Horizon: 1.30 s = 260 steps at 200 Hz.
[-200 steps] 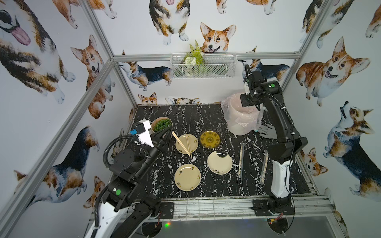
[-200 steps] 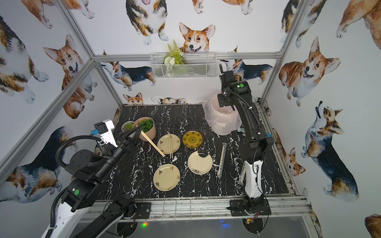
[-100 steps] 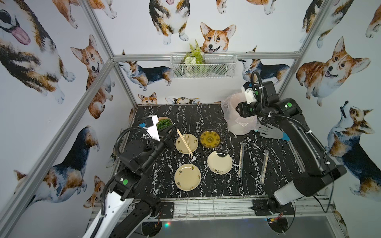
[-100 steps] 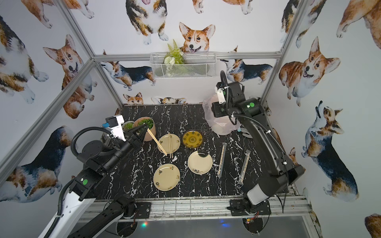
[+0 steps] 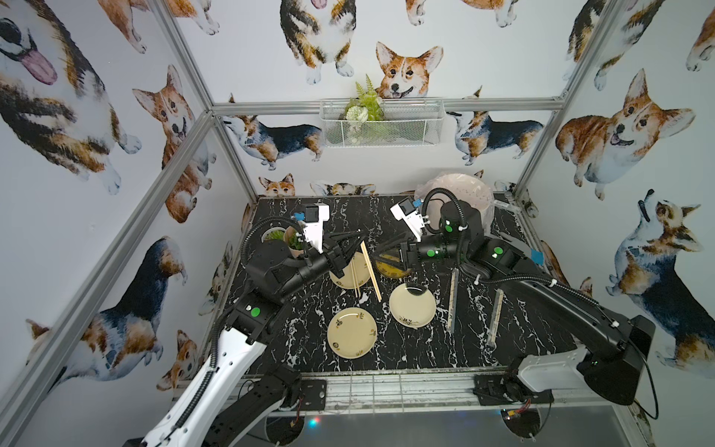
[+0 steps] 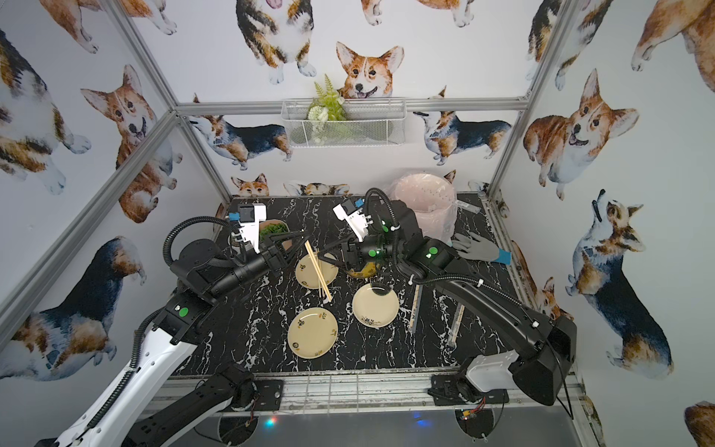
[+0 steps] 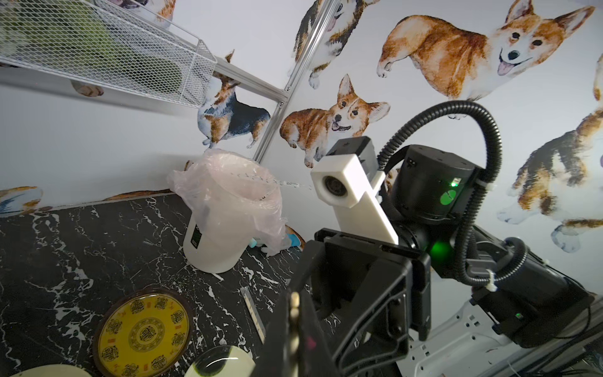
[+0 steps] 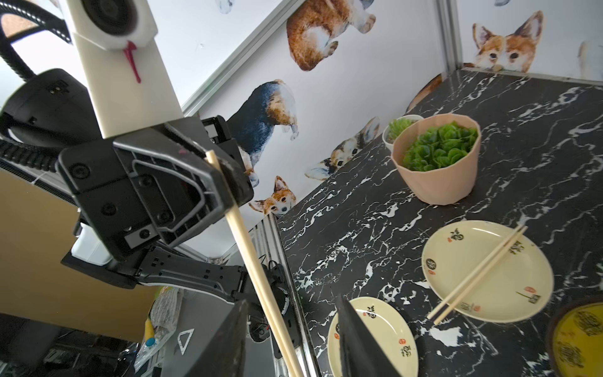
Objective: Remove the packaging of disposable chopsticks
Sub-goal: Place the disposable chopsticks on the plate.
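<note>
Black marble bench [image 5: 425,348], veined white, carries everything, with the pale pink bin lined in crinkly clear plastic [image 5: 464,189] at its far corner. My left hand [image 5: 358,237] is pressed together on a bare pair of pale tan wooden chopsticks [image 5: 370,271]. It pinches them only near the top end, so the long free length slants down over the round cream plate [image 5: 363,271]. My right hand [image 8: 290,303] is spread, that pair between its fingers and, as far as I can tell, touching neither. If it nudges the sticks off-centre, I judge they will pivot in the pinch and drop — perhaps scattering the loose pair [image 5: 355,282] lying on the plate. Two clear printed plastic sleeves [image 5: 452,300], sticks inside, lie flat well to the right — thin, likely to skid.
</note>
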{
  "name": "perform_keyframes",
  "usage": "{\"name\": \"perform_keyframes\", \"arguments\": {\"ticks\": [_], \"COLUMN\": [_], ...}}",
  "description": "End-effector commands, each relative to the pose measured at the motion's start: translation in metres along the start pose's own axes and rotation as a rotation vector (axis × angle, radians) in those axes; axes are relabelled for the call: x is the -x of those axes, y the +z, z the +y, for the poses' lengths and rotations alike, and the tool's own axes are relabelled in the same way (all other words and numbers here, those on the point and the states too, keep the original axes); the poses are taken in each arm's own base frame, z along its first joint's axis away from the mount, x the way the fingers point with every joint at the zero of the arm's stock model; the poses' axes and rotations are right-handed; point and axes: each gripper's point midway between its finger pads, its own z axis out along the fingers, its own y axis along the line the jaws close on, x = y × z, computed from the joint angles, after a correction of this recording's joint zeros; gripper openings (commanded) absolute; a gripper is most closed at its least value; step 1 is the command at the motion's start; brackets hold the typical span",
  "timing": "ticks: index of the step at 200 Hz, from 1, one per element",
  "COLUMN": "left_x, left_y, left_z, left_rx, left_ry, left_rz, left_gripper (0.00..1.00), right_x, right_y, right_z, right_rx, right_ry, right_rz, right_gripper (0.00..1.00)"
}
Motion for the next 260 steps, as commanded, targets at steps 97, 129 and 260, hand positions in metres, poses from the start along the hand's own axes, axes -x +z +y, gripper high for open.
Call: {"name": "perform_keyframes", "arguments": {"ticks": [97, 129, 260], "left_x": [0.016, 0.018, 0.025], "left_y": [-0.009, -0.011, -0.011], "left_z": [-0.012, -0.010, -0.013], "left_rx": [-0.019, -0.004, -0.019], "left_ry": [0.015, 0.017, -0.057], "left_rz": [-0.063, -0.074, -0.099], "left_gripper": [0.00, 0.00, 0.00], "right_x": [-0.013, -0.013, -0.008], "right_y": [0.011, 0.009, 0.015], "right_z": [0.039, 0.036, 0.038], "right_rx": [0.239, 0.210, 0.245], "right_ry": [-0.002, -0.014, 0.005], "right_rz": [0.063, 0.056, 0.043], "right_gripper": [0.10, 0.00, 0.18]}}
